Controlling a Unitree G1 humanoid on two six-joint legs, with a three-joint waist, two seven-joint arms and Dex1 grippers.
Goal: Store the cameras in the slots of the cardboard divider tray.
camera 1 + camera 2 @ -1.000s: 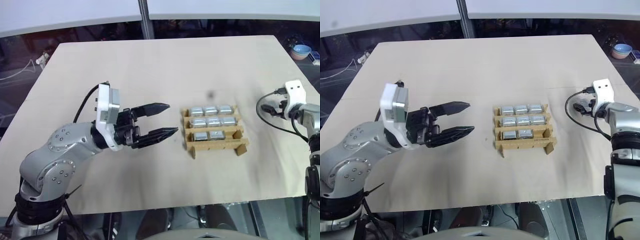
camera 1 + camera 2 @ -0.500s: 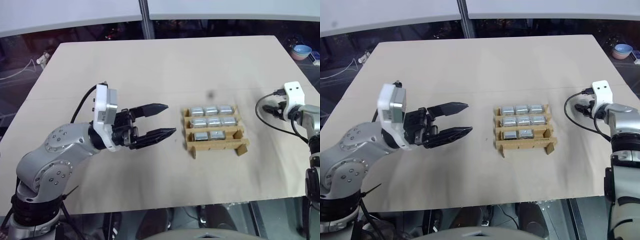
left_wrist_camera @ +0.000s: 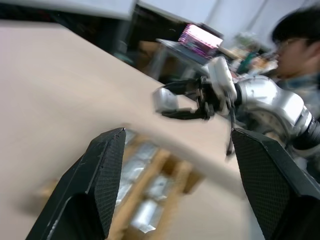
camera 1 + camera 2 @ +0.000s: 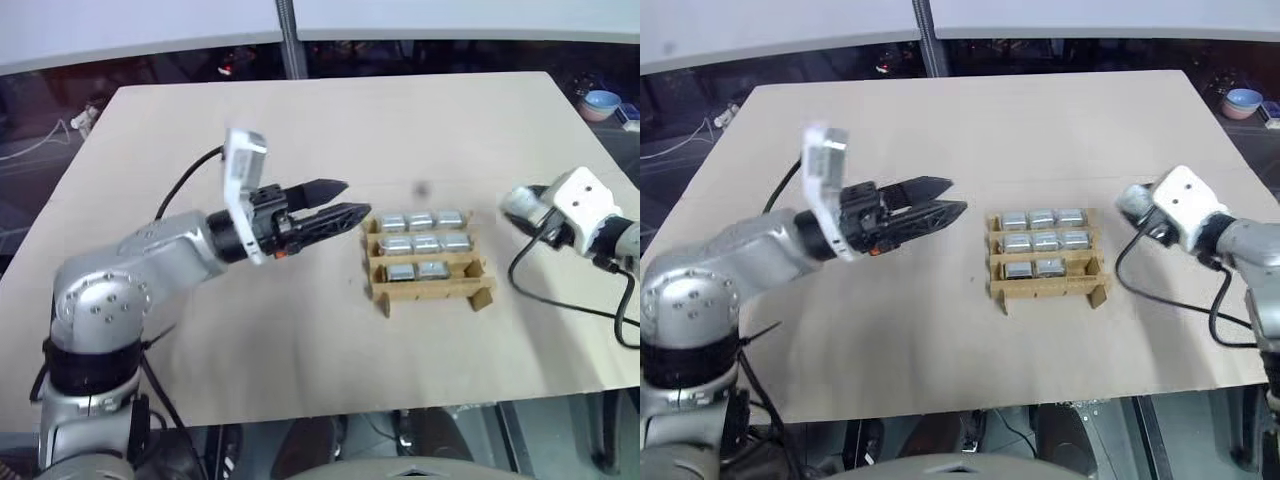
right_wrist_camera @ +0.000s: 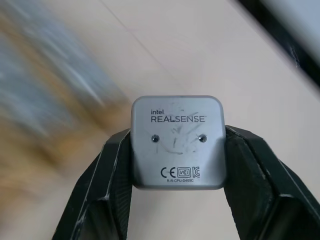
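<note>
The cardboard divider tray [image 4: 428, 256] stands right of the table's [image 4: 300, 130] middle, with eight cameras in its slots: three in the far row, three in the middle row, two in the near row, whose right slot is bare. The ninth camera [image 5: 177, 142] is clamped between the right gripper's [image 5: 177, 150] two black fingers, with the gripper just right of the tray and above the table. The right wrist view shows the held camera's end face, printed "intel REALSENSE", pinched at both sides; in the head views that camera shows as a grey blur at the arm's tip. The left gripper [image 4: 340, 208] hovers just left of the tray, pointing toward it, fingers parted and empty. A person [image 3: 295, 55] sits beyond the table's right edge.
</note>
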